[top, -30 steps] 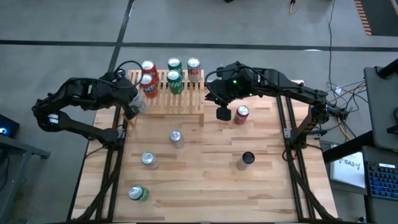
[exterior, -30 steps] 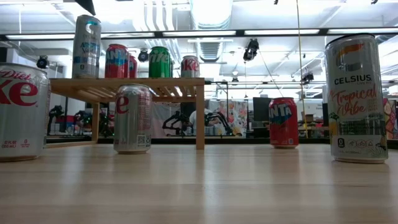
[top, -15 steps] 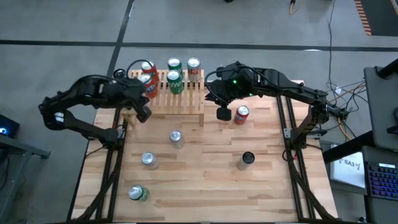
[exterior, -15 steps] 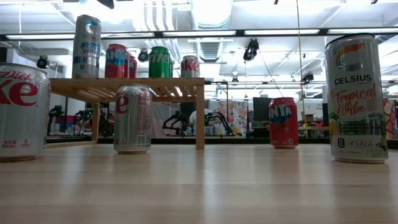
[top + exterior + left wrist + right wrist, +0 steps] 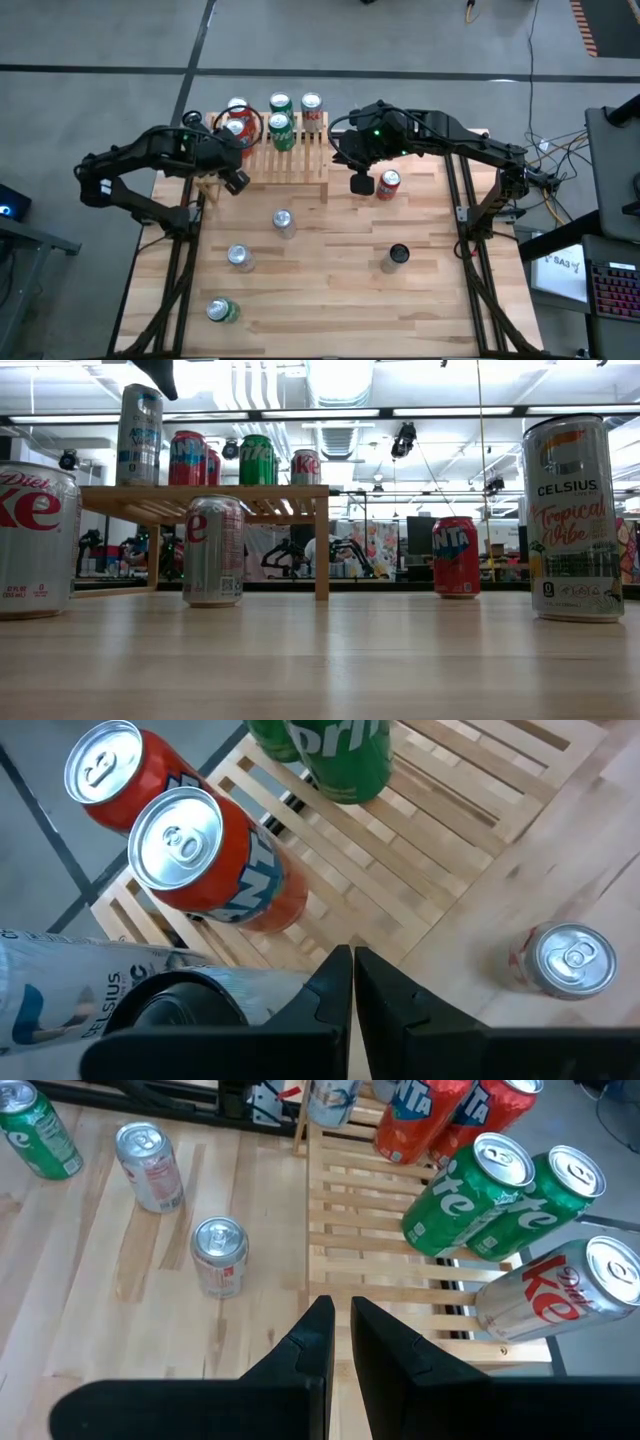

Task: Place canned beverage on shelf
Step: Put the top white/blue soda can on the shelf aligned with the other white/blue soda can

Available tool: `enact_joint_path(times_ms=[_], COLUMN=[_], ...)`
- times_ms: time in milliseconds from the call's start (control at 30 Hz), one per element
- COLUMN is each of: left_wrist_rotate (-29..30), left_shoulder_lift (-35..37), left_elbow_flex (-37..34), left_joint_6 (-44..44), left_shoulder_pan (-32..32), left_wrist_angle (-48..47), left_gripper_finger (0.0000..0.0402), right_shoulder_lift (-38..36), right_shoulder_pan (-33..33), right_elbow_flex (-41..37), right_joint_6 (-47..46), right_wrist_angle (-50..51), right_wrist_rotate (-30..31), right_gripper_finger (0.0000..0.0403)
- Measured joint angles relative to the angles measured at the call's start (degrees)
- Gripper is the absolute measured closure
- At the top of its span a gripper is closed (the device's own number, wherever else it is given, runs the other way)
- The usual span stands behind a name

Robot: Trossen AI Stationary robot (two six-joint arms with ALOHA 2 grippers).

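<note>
The worktop [image 5: 330, 290] carries the shelf [image 5: 290, 165] at its far edge, with loose cans standing nearer: a silver one [image 5: 283, 220] just in front of the shelf, another [image 5: 239, 257] closer in, a green can [image 5: 221, 311] standing near the front, a dark-topped can [image 5: 398, 254] to the right and a red can [image 5: 389, 182] beside the shelf's right end. On the slats stand two orange cans [image 5: 215, 860], two green cans [image 5: 455, 1190] and a Diet Coke can [image 5: 555, 1295]; a tall Celsius can [image 5: 139, 435] stands at the shelf's left end.

The left tool [image 5: 233, 180] hangs just off the shelf's front-left corner, fingers pinched together and holding nothing; the Celsius can appears set down. The right tool [image 5: 360, 184] waits at the shelf's right end, likewise closed and empty.

The sensible step is to pick the next can, probably the silver one nearest. The left tool should lift clear of the tall can before turning, open fully, descend straight over the can and grip mid-body, then carry it upright to a bare stretch of slats
</note>
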State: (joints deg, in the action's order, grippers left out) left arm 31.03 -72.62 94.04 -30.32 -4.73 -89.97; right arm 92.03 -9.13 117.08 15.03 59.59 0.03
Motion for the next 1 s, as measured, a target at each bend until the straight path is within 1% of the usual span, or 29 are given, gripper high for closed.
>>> enact_joint_path(times_ms=[67, 200, 333, 433, 667, 733, 900, 1000], left_wrist_rotate=[0.2, 2.7, 2.5, 0.8, 0.6, 0.4, -0.2, -0.2], left_shoulder_lift=[0.1, 0.5, 0.6, 0.6, 0.9, 1.1, 1.9, 2.4], left_elbow_flex=[0.0, 0.0, 0.0, -0.1, -0.1, -0.1, -0.1, -0.1], left_joint_6=[0.0, -0.6, -0.2, 1.6, 2.9, 3.8, 9.5, 11.0], left_shoulder_pan=[0.0, 0.0, 0.0, 0.0, 0.0, 0.0, 0.0, 0.0], left_wrist_angle=[0.0, 0.0, 0.0, 0.0, 0.0, 0.0, 0.0, 0.0], left_gripper_finger=[0.0401, 0.0401, 0.0401, 0.0401, 0.0401, 0.0401, 0.0401, 0.0401], right_shoulder_lift=[0.0, 0.0, 0.0, 0.0, 0.0, 0.0, 0.0, 0.0], right_shoulder_pan=[0.0, 0.0, 0.0, 0.0, 0.0, 0.0, 0.0, 0.0], right_elbow_flex=[0.0, 0.0, 0.0, 0.0, 0.0, 0.0, 0.0, 0.0], right_joint_6=[0.0, 0.0, 0.0, 0.0, 0.0, 0.0, 0.0, 0.0], right_wrist_angle=[0.0, 0.2, 0.2, 0.2, 0.2, 0.2, 0.2, 0.2], right_wrist_rotate=[0.0, 0.0, 0.0, 0.0, 0.0, 0.0, 0.0, 0.0], right_gripper_finger=[0.0376, 0.0376, 0.0376, 0.0376, 0.0376, 0.0376, 0.0376, 0.0376])
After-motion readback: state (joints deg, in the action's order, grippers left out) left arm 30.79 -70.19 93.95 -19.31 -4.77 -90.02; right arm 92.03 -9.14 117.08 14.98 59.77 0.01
